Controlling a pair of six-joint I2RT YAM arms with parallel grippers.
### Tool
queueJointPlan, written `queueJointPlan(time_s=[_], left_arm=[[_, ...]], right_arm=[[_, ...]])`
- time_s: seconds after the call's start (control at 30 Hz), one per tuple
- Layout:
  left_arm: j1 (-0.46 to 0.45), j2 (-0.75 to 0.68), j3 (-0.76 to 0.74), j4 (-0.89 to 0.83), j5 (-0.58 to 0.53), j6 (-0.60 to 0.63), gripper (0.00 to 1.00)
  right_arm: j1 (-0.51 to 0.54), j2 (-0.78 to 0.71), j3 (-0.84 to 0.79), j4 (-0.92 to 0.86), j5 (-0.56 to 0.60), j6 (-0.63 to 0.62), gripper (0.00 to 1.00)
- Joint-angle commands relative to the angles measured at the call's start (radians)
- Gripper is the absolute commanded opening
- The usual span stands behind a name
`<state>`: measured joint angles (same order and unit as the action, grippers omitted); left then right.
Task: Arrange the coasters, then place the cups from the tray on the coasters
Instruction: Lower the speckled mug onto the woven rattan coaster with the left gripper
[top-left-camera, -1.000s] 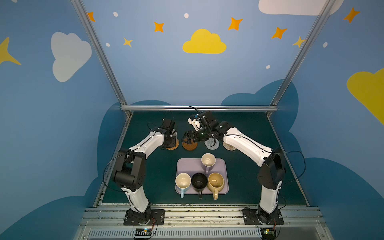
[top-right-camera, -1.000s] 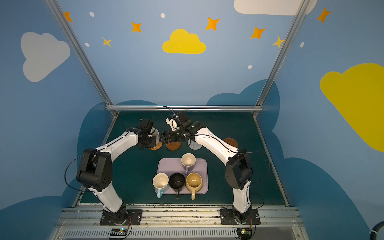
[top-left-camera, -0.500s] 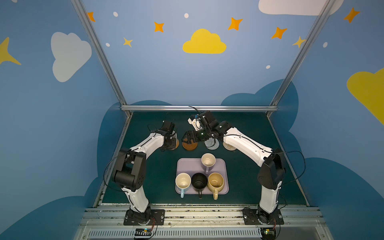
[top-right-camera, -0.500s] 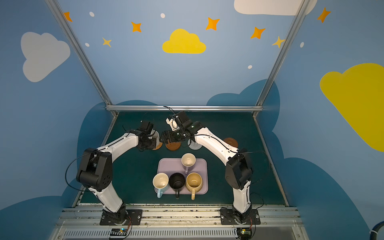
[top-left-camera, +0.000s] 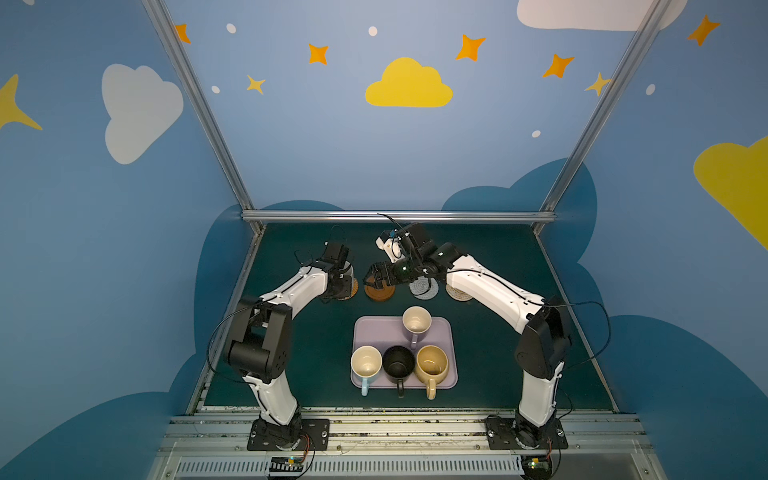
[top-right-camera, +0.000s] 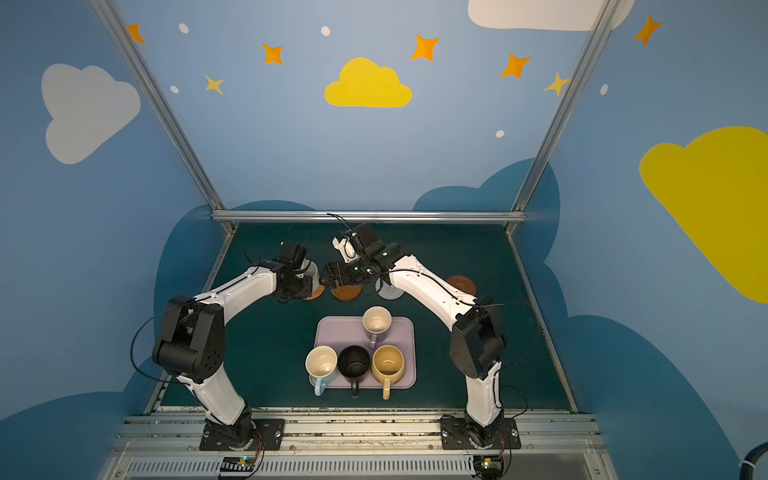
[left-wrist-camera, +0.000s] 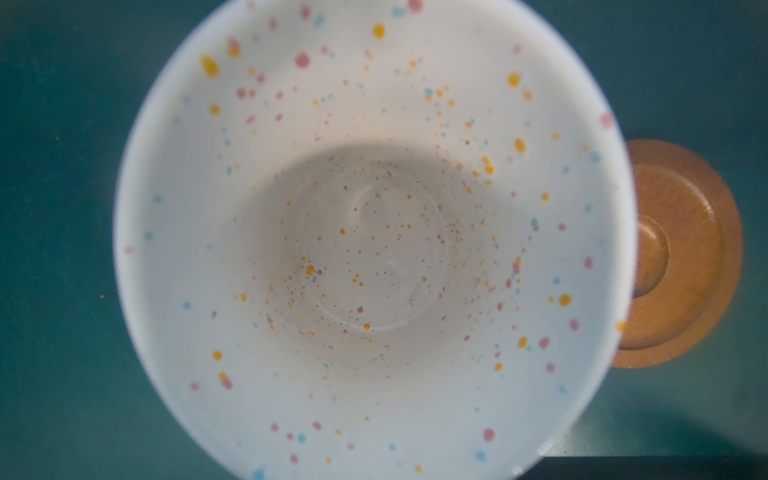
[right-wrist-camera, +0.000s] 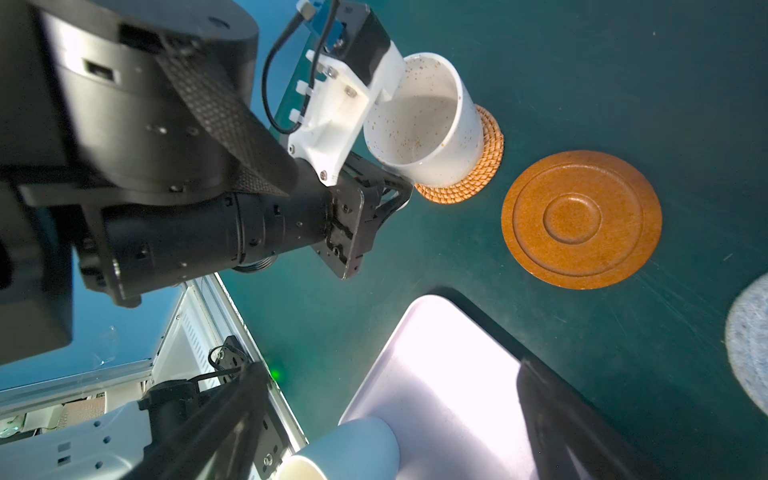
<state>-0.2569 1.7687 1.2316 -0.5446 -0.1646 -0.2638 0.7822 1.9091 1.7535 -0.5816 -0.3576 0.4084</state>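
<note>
Cream speckled mug (right-wrist-camera: 432, 137) stands upright on the orange-brown woven coaster (right-wrist-camera: 486, 166) at the far left of the row, and it looks seated, with more of the weave showing on the side toward the brown wooden coaster (right-wrist-camera: 582, 220); the left jaws are together at the mug's side, I judge on its handle, which is hidden; the right jaws stand wide apart and empty, poised above that wooden coaster, just beside the left arm. To finish this step well, check that the base is flat on the weave before letting go; part the jaws gently so the handle is not tugged; draw back along the handle's line and then rise, so the mug does not slide off centre; keep the two arms from crowding each other. Four cups wait on the tray (top-left-camera: 444, 332).
</note>
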Motion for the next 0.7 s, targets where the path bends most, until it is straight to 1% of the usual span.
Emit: queueJointPlan(time_s=[0.0, 0.07, 0.17, 0.23, 0.3, 0.37, 0.47, 0.5, 0.53, 0.67], left_arm=[[0.006, -0.024, -0.003, 0.059, 0.025, -0.012, 0.06], [0.004, -0.021, -0.009, 0.066, 0.039, -0.009, 0.08], [0.005, -0.017, -0.006, 0.055, 0.030, -0.011, 0.11], [0.004, -0.020, 0.000, 0.046, 0.025, -0.011, 0.16], [0.004, -0.026, 0.003, 0.040, 0.016, -0.007, 0.22], [0.004, -0.027, 0.012, 0.029, 0.010, -0.007, 0.24], [0.004, -0.023, 0.020, 0.016, 0.004, -0.008, 0.32], [0.005, -0.022, 0.019, 0.015, 0.003, -0.008, 0.32], [0.004, -0.023, 0.017, 0.017, 0.005, -0.007, 0.35], [0.004, -0.024, 0.017, 0.015, 0.005, -0.005, 0.54]], right_arm=[[-0.005, 0.001, -0.010, -0.006, 0.000, 0.003, 0.93], [-0.005, 0.001, -0.010, -0.009, 0.000, 0.003, 0.93], [-0.005, 0.001, -0.013, -0.011, 0.004, 0.001, 0.93], [-0.005, 0.001, -0.014, -0.012, 0.005, 0.001, 0.93], [-0.005, 0.001, -0.014, -0.011, 0.005, 0.002, 0.93], [-0.005, 0.002, -0.014, -0.012, 0.005, 0.002, 0.93], [-0.005, 0.002, -0.012, -0.011, 0.005, 0.003, 0.94], [-0.005, 0.002, -0.012, -0.012, 0.006, 0.003, 0.94], [-0.006, 0.002, -0.012, -0.012, 0.006, 0.003, 0.93], [-0.006, -0.001, -0.011, -0.016, 0.010, 0.000, 0.93]])
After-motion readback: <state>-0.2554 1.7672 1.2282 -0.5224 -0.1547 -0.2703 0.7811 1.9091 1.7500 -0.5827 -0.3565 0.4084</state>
